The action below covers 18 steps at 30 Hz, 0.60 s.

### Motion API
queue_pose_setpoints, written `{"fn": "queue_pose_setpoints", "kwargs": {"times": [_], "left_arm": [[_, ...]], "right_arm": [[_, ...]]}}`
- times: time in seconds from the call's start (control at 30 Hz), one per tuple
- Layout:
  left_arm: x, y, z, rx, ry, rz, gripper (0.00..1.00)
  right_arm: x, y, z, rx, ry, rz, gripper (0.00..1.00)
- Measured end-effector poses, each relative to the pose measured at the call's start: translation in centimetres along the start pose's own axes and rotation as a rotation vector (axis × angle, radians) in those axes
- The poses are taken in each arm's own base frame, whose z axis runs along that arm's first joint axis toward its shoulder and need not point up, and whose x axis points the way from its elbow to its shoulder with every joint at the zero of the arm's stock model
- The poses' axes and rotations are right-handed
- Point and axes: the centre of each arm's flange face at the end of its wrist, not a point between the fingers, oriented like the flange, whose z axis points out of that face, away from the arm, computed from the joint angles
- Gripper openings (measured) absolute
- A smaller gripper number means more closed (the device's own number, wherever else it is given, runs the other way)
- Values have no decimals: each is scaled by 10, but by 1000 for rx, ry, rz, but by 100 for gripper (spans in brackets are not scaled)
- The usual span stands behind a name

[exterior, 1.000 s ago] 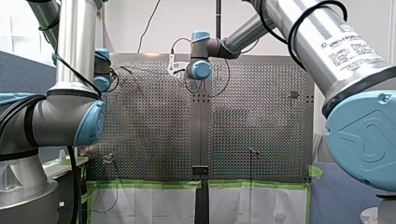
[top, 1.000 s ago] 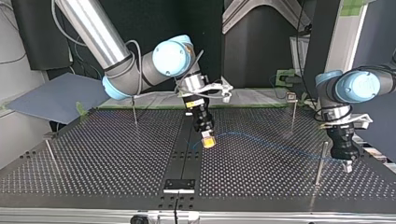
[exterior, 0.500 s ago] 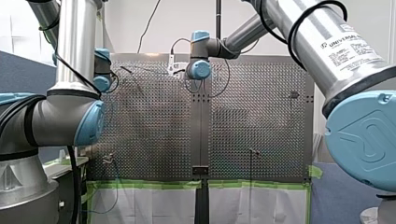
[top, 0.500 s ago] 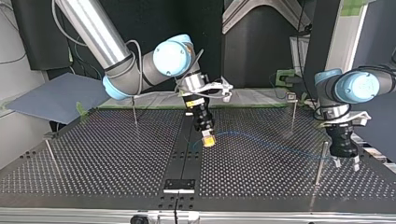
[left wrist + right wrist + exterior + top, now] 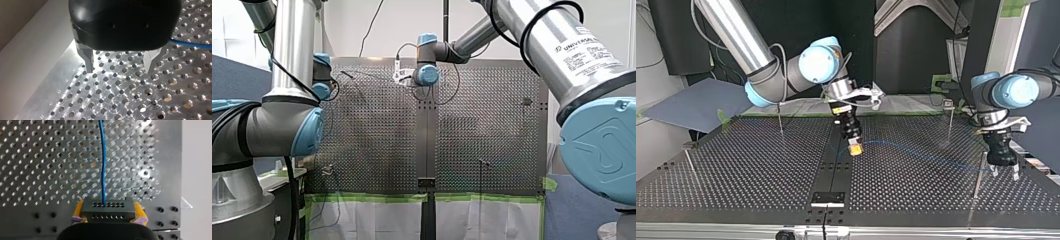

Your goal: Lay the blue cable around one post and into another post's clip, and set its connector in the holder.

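My left arm (image 5: 292, 50) and my right arm (image 5: 507, 15) are silver tubes with pale blue joint caps (image 5: 607, 145) and black cables (image 5: 526, 35), the right printed UNIVERSAL ROBOTS; my right gripper (image 5: 108, 207) has yellow pads (image 5: 78, 210), my left gripper (image 5: 119, 70) a black body and metal fingers (image 5: 87, 58).

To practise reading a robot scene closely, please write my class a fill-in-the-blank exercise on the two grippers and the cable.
1. My right gripper is shut on the black ____, from which the blue cable leads away.
2. My left gripper is ____, with nothing between its fingers.
3. The pads of my right gripper are ____ in colour.

Missing words: connector; open; yellow.
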Motion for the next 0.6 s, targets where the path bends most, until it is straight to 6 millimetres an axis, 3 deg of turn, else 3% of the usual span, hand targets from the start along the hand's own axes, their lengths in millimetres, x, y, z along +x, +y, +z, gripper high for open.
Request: {"fn": "queue_pose_setpoints", "kwargs": {"times": [0.37, 0.6], "left_arm": [[2, -2, -1, 6, 0, 1, 100], [3, -4, -2, 8, 0, 0, 100]], "right_arm": [[-33, 15, -11, -81, -46, -30, 0], [-57, 10, -22, -92, -46, -21, 0]]}}
